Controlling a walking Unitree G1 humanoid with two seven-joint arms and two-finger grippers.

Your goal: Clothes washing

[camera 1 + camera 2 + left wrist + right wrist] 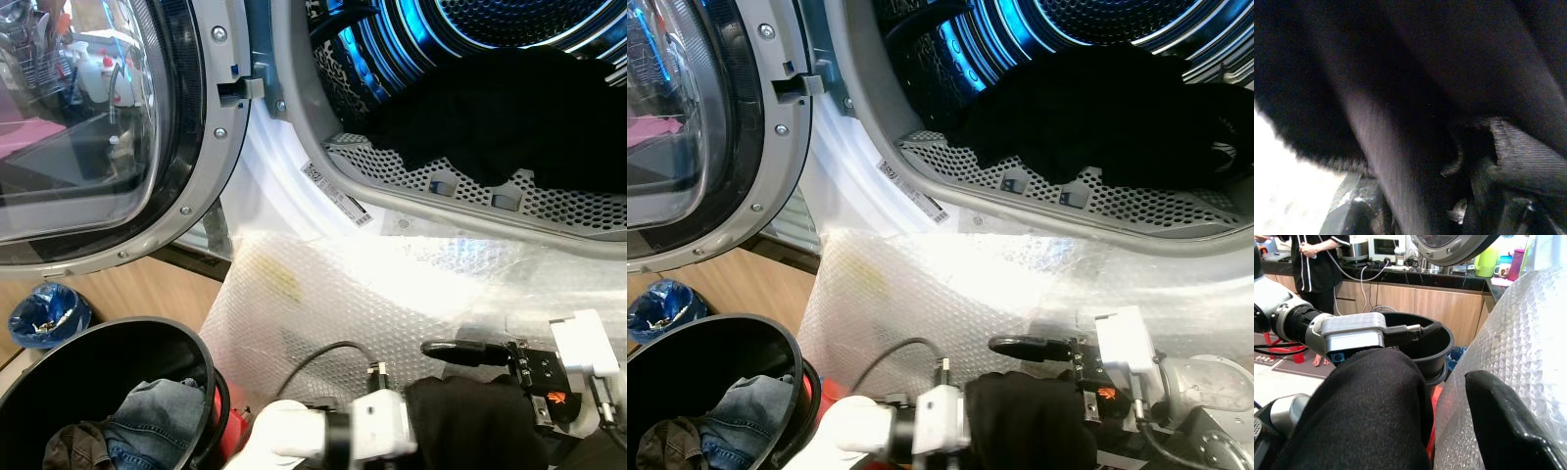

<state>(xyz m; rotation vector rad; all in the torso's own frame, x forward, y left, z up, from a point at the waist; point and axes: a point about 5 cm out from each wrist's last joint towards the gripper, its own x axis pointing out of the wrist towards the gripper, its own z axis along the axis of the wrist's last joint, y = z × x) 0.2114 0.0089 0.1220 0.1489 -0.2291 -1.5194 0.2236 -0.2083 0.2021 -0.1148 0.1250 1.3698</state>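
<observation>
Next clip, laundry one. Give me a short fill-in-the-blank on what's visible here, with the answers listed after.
1. The washer door, on the robot's left, stands ____.
2. The dark garment lying inside the drum is ____ in colour.
3. The front of the machine below the opening is covered in ____ wrap.
4. The blue denim piece lies inside a black ____, low on the robot's left.

Missing words: open; black; bubble; basket

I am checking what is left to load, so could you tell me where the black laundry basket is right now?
The black laundry basket stands at the robot's lower left, below the open washer door, with denim clothes inside.
</observation>
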